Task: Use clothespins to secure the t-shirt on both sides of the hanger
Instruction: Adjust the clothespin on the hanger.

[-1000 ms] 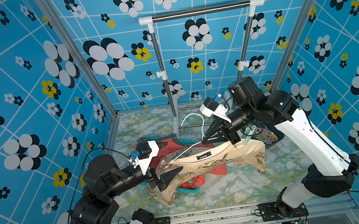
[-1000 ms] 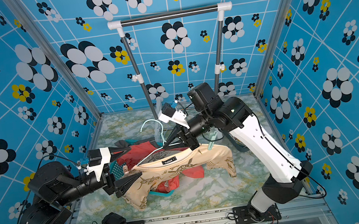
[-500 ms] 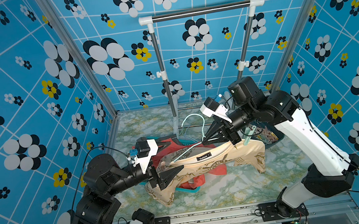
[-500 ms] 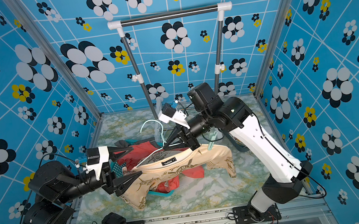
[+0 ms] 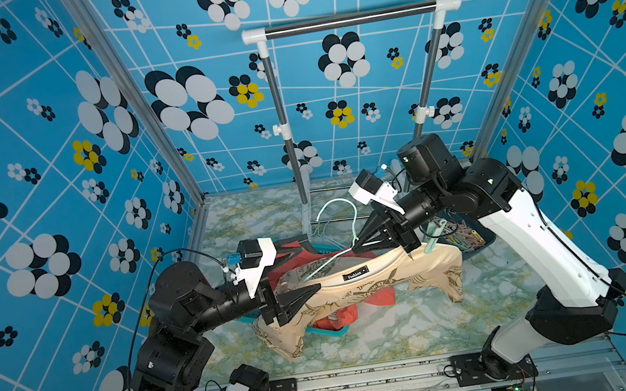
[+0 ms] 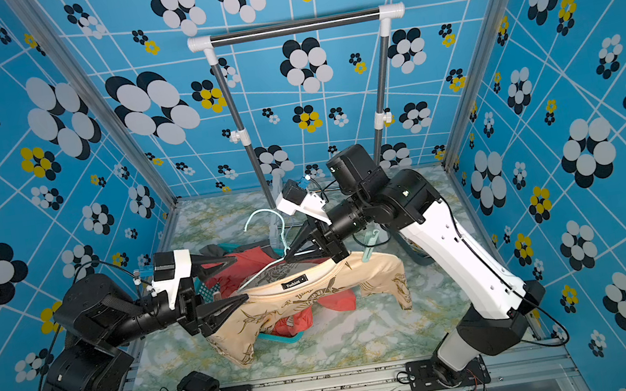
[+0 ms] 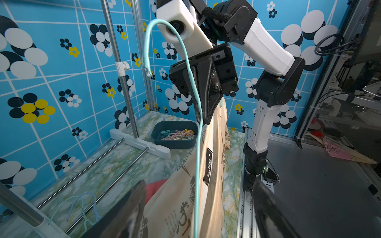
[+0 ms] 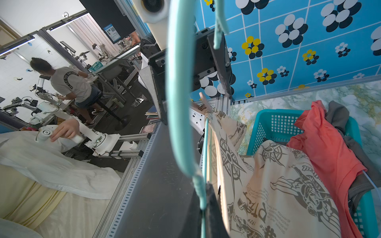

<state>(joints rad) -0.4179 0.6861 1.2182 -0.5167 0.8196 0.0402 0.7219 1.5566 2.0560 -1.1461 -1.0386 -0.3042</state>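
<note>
A beige printed t-shirt (image 5: 377, 283) (image 6: 316, 291) (image 8: 278, 185) hangs on a mint wire hanger (image 7: 198, 144) above the table. My right gripper (image 5: 354, 249) (image 6: 286, 259) (image 8: 207, 186) is shut on the hanger's neck. A mint clothespin (image 5: 432, 248) (image 6: 367, 254) is clipped on the shoulder nearest the right arm. My left gripper (image 5: 315, 266) (image 6: 242, 277) (image 7: 199, 182) is open, its fingers wide on either side of the other shoulder. A pale clothespin (image 8: 203, 102) stands at that shoulder's end. Several more clothespins (image 7: 179, 135) lie in a dark tray (image 7: 174, 144).
A teal laundry basket (image 8: 268, 123) (image 5: 334, 328) holding red and grey garments sits under the shirt. The clothes rack (image 5: 351, 20) stands at the back, its white base (image 7: 140, 142) on the table. Spare wire hangers (image 7: 82, 206) lie by the rack's rails. Patterned walls enclose three sides.
My left gripper has edged slightly upward at the shirt's shoulder, its jaws still wide. The right arm, hanger and shirt have stayed put.
</note>
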